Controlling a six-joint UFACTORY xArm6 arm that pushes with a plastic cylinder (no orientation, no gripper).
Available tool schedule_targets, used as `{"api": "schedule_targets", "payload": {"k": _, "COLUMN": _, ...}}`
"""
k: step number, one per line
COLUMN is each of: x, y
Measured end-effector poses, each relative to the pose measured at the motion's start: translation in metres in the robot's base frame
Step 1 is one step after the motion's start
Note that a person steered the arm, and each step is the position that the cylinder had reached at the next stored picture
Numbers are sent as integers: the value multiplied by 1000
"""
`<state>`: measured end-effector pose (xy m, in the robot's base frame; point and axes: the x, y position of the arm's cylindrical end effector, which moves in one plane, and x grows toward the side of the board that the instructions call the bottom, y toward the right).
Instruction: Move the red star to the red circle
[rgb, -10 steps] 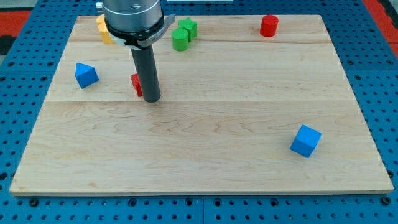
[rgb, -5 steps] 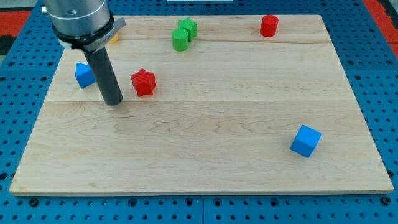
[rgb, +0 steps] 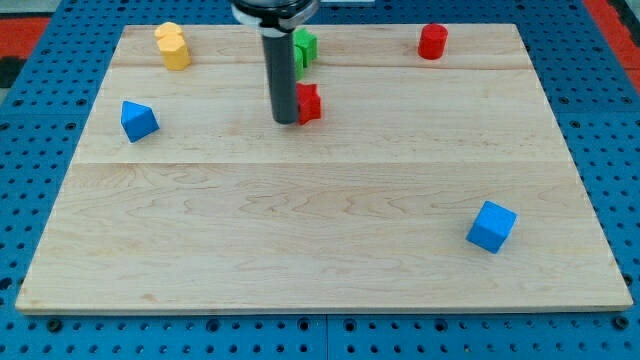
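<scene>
One red star (rgb: 309, 103) sits touching my tip (rgb: 286, 121) at its three o'clock; no gripper here, only the rod. Red circle (rgb: 432, 41) lies at the star's two o'clock, well apart.

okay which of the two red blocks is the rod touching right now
My tip is pressed against the red star, mid-board, on its left side in the view. The red circle stands alone near the view's top right.

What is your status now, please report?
My tip touching red star on its left side in view. Red circle far to upper right. Green blocks just above star, not in the path.
</scene>
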<state>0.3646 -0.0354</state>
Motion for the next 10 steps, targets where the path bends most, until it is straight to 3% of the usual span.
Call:
{"api": "schedule_targets", "payload": {"k": 4, "x": -32, "y": 78}}
{"api": "schedule_targets", "payload": {"k": 7, "x": -40, "y": 8}}
{"api": "schedule_targets", "payload": {"k": 10, "x": -90, "y": 98}}
